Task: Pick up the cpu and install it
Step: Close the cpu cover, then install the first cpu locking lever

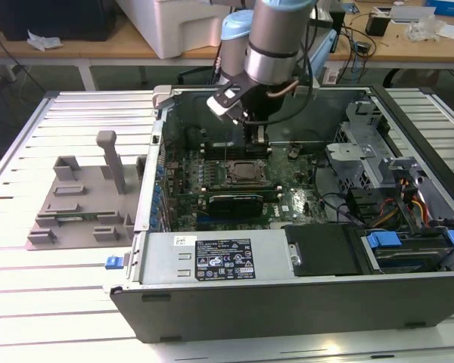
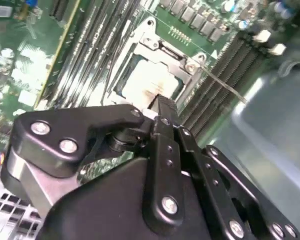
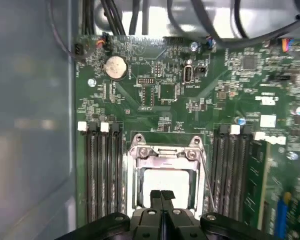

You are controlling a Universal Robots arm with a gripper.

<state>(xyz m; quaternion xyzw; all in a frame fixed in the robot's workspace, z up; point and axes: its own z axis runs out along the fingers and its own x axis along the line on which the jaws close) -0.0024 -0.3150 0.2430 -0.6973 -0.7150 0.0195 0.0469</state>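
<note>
The chip (image 3: 165, 181) is lying flat in its socket (image 3: 162, 151) on the green board (image 3: 155, 105), so I'd call this the seating step. The claw (image 3: 162, 196) hangs right over it, pinched closed with nothing in it. The thin latch lever (image 2: 225, 85) looks unhooked, so locking down isn't done, and that calls for gentle handling.

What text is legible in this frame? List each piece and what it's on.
Power supply label: printed lines, too small to read.
Small white sticker beside it: unreadable.
White motherboard sticker: blurred.
Nothing can be quoted.
</note>
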